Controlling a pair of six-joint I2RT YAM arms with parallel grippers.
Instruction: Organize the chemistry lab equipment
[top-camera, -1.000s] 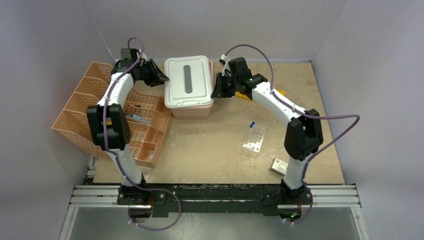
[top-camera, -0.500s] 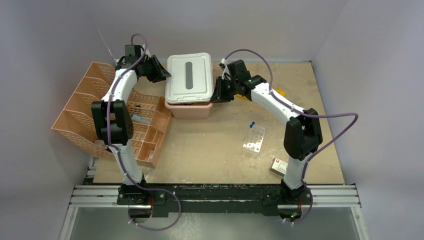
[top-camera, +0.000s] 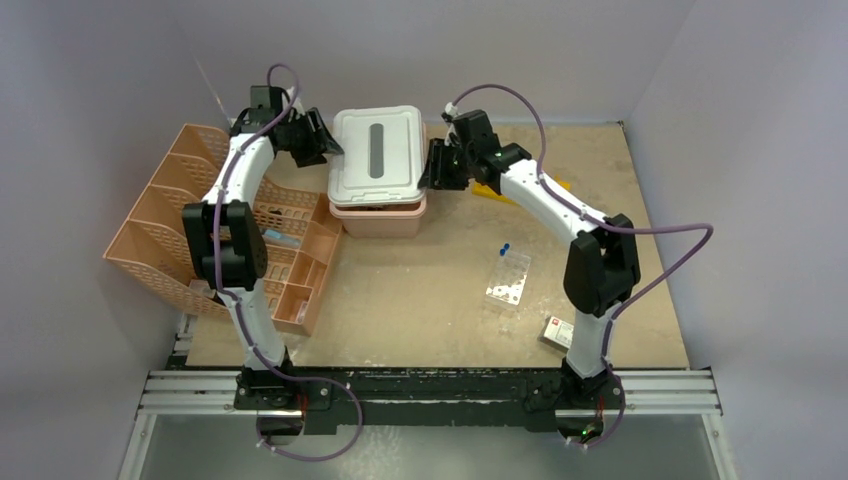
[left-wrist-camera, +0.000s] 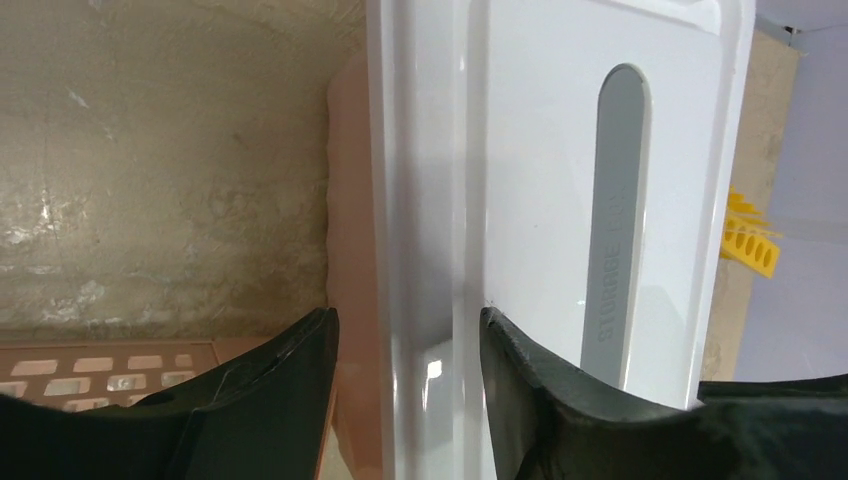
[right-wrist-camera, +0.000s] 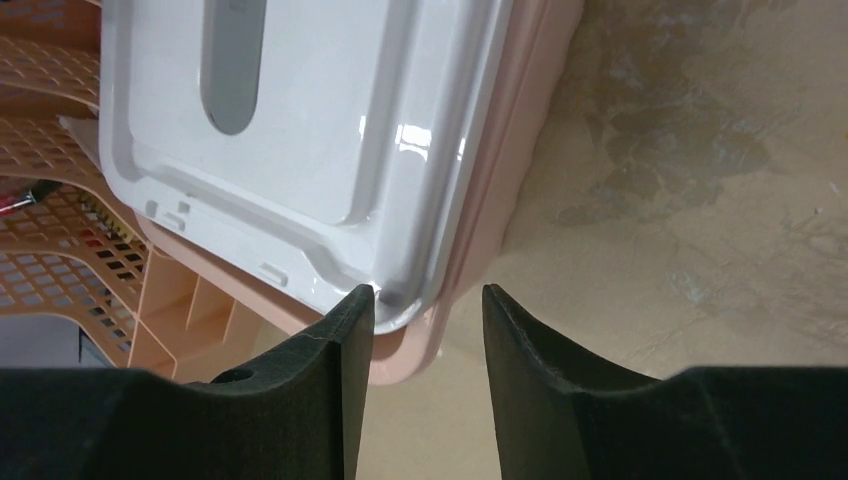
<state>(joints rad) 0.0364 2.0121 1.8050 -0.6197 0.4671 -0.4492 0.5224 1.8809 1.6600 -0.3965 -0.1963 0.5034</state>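
Top external view: on the mottled tan surface (top-camera: 420, 300), the peach mesh organizer (top-camera: 160, 230) sits left, with the smooth pink tub (top-camera: 380, 218) just beside it. The tub's glossy white lid (top-camera: 375, 150) now sits farther back than 1 second ago, exposing more pink wall. The left fingers (left-wrist-camera: 250, 400) stand open around the lid's left rim. The right fingers (right-wrist-camera: 560, 400) straddle its corner and the tub rim, 1 tip touching; whether they grip, I cannot tell. Behind the right arm lies the yellow holed rack (left-wrist-camera: 750, 248). Well apart lie a flat clear packet (top-camera: 508, 280) and, just by it, 2 small blue items (top-camera: 505, 246).
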